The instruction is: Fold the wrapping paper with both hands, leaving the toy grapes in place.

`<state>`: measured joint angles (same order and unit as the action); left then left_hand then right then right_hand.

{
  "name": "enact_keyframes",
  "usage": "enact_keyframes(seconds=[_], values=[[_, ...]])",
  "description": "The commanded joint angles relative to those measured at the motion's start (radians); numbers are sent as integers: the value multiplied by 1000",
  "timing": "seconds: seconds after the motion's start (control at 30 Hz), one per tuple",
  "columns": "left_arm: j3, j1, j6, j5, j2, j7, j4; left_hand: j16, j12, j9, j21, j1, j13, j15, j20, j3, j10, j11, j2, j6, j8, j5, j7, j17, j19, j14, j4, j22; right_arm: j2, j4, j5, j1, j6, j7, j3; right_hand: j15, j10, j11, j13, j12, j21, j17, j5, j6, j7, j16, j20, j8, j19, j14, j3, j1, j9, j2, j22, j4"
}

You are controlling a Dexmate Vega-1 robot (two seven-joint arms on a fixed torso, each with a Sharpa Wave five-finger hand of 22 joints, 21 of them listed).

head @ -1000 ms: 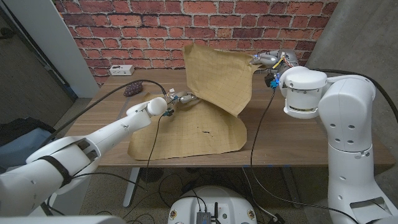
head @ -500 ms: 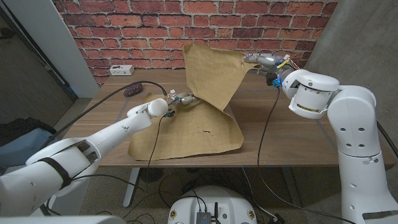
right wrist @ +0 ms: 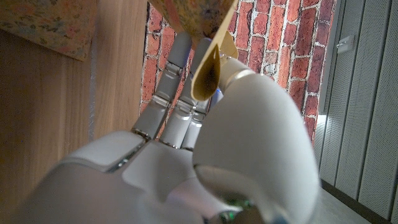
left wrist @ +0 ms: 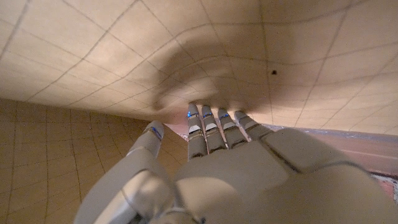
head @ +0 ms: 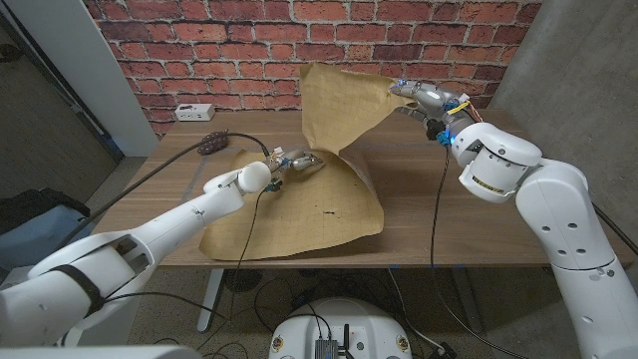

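The brown gridded wrapping paper (head: 299, 209) lies on the wooden table (head: 449, 214) with its far right part lifted into a standing sheet (head: 344, 105). My right hand (head: 424, 98) holds the sheet's top corner high at the back right. In the right wrist view the paper's edge (right wrist: 208, 68) is pinched between thumb and fingers of that hand (right wrist: 186, 149). My left hand (head: 297, 163) reaches into the crease where the raised sheet meets the flat part. Its fingers (left wrist: 214, 124) are straight, their tips against the paper (left wrist: 186, 56). The dark toy grapes (head: 212, 143) sit on bare table at the back left, clear of the paper.
A white power strip (head: 195, 111) lies at the table's back left edge by the brick wall. A black cable (head: 179, 160) runs along my left arm past the grapes. Bare wood shows to the right of the paper.
My right arm has swung out to the right and lower, while its hand keeps the corner raised. The lifted sheet has drawn narrower and steeper. My left hand slid slightly into the crease.
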<state>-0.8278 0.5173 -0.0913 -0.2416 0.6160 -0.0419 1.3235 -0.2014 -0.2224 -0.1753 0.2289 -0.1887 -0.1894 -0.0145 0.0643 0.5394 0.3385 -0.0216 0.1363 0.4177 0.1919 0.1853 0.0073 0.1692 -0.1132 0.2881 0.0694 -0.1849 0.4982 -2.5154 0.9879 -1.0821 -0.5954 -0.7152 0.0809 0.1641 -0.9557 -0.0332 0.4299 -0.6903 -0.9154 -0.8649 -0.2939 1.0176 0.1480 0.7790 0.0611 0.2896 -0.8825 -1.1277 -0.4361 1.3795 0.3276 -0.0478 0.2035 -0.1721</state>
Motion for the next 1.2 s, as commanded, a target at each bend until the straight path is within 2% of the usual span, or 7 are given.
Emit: enact_keyframes(seconds=[0.03,0.17,0.43,0.5,0.67,0.93,1.2], values=[[61,136,-267,-189,42,294,306,1,6,-4,8,-16,3,1,99,16,4,-18,3,-5,-4,0,-21,-1,-125,31,6,-3,94,-22,-80,-46,135,-70,38,48,-61,-64,71,-16,-9,-10,0,1,-1,-5,1,-1,7,-58,-2,16,5,-20,0,4],[60,169,-352,-266,39,365,363,3,8,-4,13,-22,3,1,103,19,5,-25,-4,-13,-7,-2,-34,-1,-140,39,13,-3,112,-34,-119,-50,139,-107,54,48,-61,-66,71,-17,-13,-17,1,2,0,-6,1,-1,12,-59,-2,16,6,-20,-1,4],[96,216,-285,-244,108,336,456,7,4,-4,40,-42,3,-32,113,31,42,-32,-16,26,6,-7,-29,-1,-232,79,33,-4,120,-68,-194,-35,102,-202,102,47,-62,-66,74,-19,-22,-30,2,7,2,-8,0,-4,14,-60,-3,17,6,-18,-4,2],[111,225,-250,-213,138,290,484,3,-9,-5,49,-47,2,-40,107,39,96,-28,-19,86,19,-9,-26,0,-270,121,38,-4,118,-76,-218,-26,86,-226,120,46,-66,-65,74,-20,-25,-32,3,7,1,-9,-2,-5,16,-62,-3,17,7,-17,-4,2],[126,238,-249,-196,209,154,570,-23,-47,-7,94,-47,-2,-61,71,61,314,-26,-31,327,54,-11,-2,2,-433,360,49,-7,101,-77,-248,-30,104,-223,145,47,-65,-65,74,-20,-31,-38,3,9,1,-13,-2,-6,18,-65,-4,17,8,-15,-6,2],[156,270,-293,-192,259,58,643,-7,-50,-7,103,-131,-4,-76,64,133,403,-26,-6,425,54,7,3,-2,-473,432,103,-8,75,-55,-308,-38,173,-174,195,46,-63,-63,68,-15,-45,-33,5,9,-3,-26,3,-12,17,-70,-4,14,8,-16,-8,5],[209,320,-281,-129,323,-10,721,-36,-73,-10,118,-202,-10,-81,30,172,577,-8,-10,631,74,26,48,8,-511,612,109,-14,38,-34,-413,-45,221,-189,250,44,-61,-59,55,-8,-61,-16,9,5,-3,-49,9,-20,17,-74,-3,12,7,-21,-10,6]])
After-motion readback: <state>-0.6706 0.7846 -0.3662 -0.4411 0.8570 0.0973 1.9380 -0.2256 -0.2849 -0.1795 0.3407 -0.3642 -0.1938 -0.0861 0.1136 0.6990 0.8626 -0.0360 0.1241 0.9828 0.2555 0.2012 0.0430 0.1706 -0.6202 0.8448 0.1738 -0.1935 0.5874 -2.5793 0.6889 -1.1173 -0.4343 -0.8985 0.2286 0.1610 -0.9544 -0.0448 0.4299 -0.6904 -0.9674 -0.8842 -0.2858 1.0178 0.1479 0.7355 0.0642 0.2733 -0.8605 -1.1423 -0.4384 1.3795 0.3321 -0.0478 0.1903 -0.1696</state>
